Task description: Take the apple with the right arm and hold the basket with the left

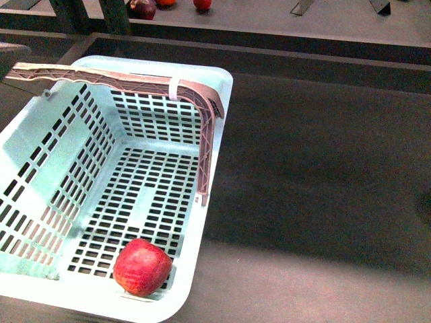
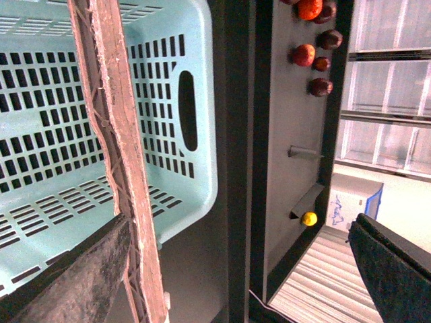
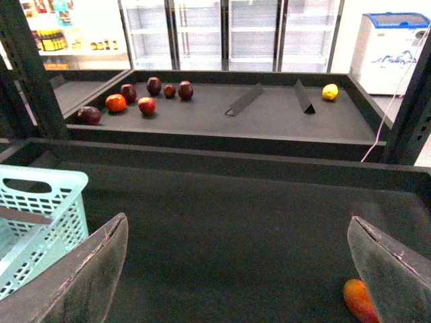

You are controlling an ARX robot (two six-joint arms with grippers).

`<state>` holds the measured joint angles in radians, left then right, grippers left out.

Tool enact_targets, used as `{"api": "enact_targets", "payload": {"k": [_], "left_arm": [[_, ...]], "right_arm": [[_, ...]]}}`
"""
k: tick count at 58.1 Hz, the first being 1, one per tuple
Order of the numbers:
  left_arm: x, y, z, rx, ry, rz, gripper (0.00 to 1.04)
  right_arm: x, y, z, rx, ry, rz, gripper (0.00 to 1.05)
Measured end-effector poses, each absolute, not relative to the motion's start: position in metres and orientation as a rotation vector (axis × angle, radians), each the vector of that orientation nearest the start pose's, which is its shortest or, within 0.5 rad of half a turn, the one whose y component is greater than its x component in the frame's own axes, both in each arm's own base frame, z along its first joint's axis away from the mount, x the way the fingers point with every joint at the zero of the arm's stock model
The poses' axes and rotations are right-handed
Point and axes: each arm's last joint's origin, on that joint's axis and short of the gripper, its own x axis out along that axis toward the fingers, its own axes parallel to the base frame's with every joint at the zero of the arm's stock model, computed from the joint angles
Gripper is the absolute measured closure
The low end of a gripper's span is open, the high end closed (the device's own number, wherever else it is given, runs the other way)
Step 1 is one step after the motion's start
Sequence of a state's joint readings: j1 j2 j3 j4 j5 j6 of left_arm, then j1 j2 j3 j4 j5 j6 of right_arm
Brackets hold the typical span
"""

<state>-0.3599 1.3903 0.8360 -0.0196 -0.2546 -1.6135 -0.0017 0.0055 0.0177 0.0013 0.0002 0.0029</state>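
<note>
The pale mint-blue basket (image 1: 40, 168) stands at the left of the dark shelf, its brown latticed handle (image 1: 121, 77) raised across it. The red apple (image 1: 141, 267) lies inside the basket, in its near right corner. Neither gripper shows in the front view. In the left wrist view my left gripper (image 2: 232, 276) is wide open beside the basket (image 2: 195, 182), and the handle (image 2: 114, 168) runs just inside one finger (image 2: 67, 282). My right gripper (image 3: 236, 276) is wide open and empty above bare shelf, with the basket's corner (image 3: 40, 202) off to one side.
An orange-red fruit (image 3: 360, 301) lies on the shelf, partly hidden behind one right finger (image 3: 394, 269). The rear tray (image 3: 269, 118) holds several red and dark fruits (image 3: 147, 105), a yellow one (image 3: 330, 91) and two dividers (image 3: 244, 99). A raised lip (image 1: 323, 64) separates the trays.
</note>
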Motion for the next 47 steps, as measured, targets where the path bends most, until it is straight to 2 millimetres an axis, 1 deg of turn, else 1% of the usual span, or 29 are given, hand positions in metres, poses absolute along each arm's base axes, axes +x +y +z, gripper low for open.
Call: {"api": "enact_targets", "payload": {"k": [5, 11, 13, 14, 17, 21, 22, 25, 27, 30, 32, 35, 36, 39, 42, 47], "left_arm": [[0.268, -0.098, 0.241, -1.371, 0.462, 0.351, 0.07], [0.267, -0.099, 0.242, -1.358, 0.465, 0.346, 0.07], [0.268, -0.099, 0.239, -1.291, 0.418, 0.311, 0.10], [0.268, -0.098, 0.237, -1.264, 0.361, 0.267, 0.14], [0.262, -0.091, 0.227, -1.034, 0.235, 0.115, 0.24], [0.248, -0.078, 0.219, -0.754, 0.111, 0.020, 0.37], [0.246, -0.076, 0.219, -0.687, 0.095, 0.013, 0.39], [0.234, -0.065, 0.218, -0.450, 0.021, -0.011, 0.49], [0.229, -0.059, 0.218, -0.350, 0.002, -0.009, 0.55], [0.219, -0.051, 0.214, -0.205, -0.008, -0.005, 0.65], [0.215, -0.047, 0.211, -0.157, -0.005, -0.005, 0.71], [0.206, -0.041, 0.203, -0.093, 0.006, -0.007, 0.81], [0.205, -0.040, 0.202, -0.089, 0.008, -0.008, 0.83], [0.198, -0.035, 0.197, -0.055, 0.011, -0.007, 0.94], [0.192, -0.031, 0.195, -0.040, 0.008, -0.009, 1.02], [0.181, -0.025, 0.190, -0.023, 0.005, -0.008, 1.01]], "right_arm": [[0.097, 0.000, 0.169, 0.003, -0.014, -0.002, 0.09], [0.097, 0.000, 0.169, 0.003, -0.014, -0.002, 0.09], [0.097, 0.000, 0.169, 0.003, -0.014, -0.002, 0.09], [0.097, 0.000, 0.169, 0.003, -0.014, -0.002, 0.09], [0.097, 0.000, 0.169, 0.003, -0.014, -0.002, 0.09], [0.097, 0.000, 0.169, 0.003, -0.014, -0.002, 0.09], [0.097, 0.000, 0.169, 0.003, -0.014, -0.002, 0.09], [0.097, 0.000, 0.169, 0.003, -0.014, -0.002, 0.09], [0.097, 0.000, 0.169, 0.003, -0.014, -0.002, 0.09], [0.097, 0.000, 0.169, 0.003, -0.014, -0.002, 0.09], [0.097, 0.000, 0.169, 0.003, -0.014, -0.002, 0.09], [0.097, 0.000, 0.169, 0.003, -0.014, -0.002, 0.09], [0.097, 0.000, 0.169, 0.003, -0.014, -0.002, 0.09], [0.097, 0.000, 0.169, 0.003, -0.014, -0.002, 0.09], [0.097, 0.000, 0.169, 0.003, -0.014, -0.002, 0.09], [0.097, 0.000, 0.169, 0.003, -0.014, -0.002, 0.09]]}}
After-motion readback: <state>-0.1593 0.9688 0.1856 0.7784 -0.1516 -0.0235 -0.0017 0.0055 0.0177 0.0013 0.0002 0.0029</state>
